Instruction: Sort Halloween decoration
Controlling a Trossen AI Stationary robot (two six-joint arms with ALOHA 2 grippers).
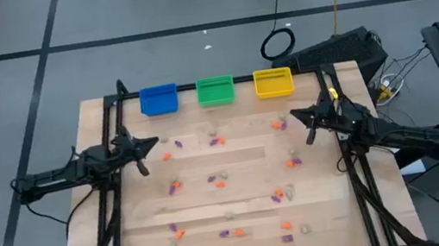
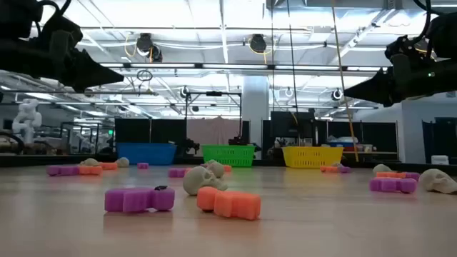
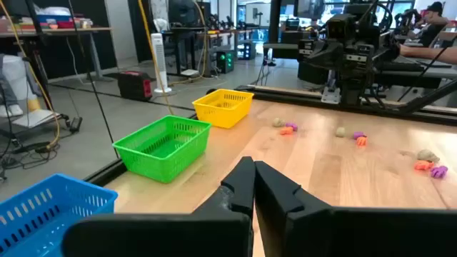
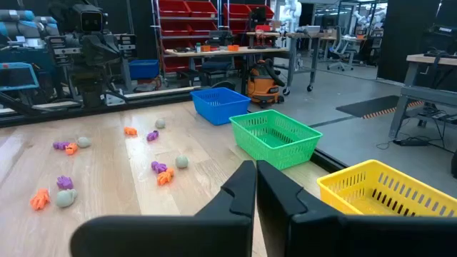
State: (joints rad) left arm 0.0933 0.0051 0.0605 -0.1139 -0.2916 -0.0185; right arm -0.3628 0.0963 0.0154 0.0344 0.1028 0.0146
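Small purple, orange and pale beige-grey Halloween decoration pieces (image 1: 221,179) lie scattered over the wooden table (image 1: 234,160); in the low view a purple piece (image 2: 139,199), a pale skull (image 2: 203,179) and an orange piece (image 2: 230,203) lie near. My left gripper (image 1: 155,141) hovers shut above the table's left side, holding nothing; its closed fingers (image 3: 251,187) show in the left wrist view. My right gripper (image 1: 293,117) hovers shut above the right side, also with nothing; its closed fingers (image 4: 253,187) show in the right wrist view.
A blue bin (image 1: 158,100), a green bin (image 1: 215,90) and a yellow bin (image 1: 274,82) stand in a row at the table's far edge. Black frame rails (image 1: 111,157) run along both sides of the table.
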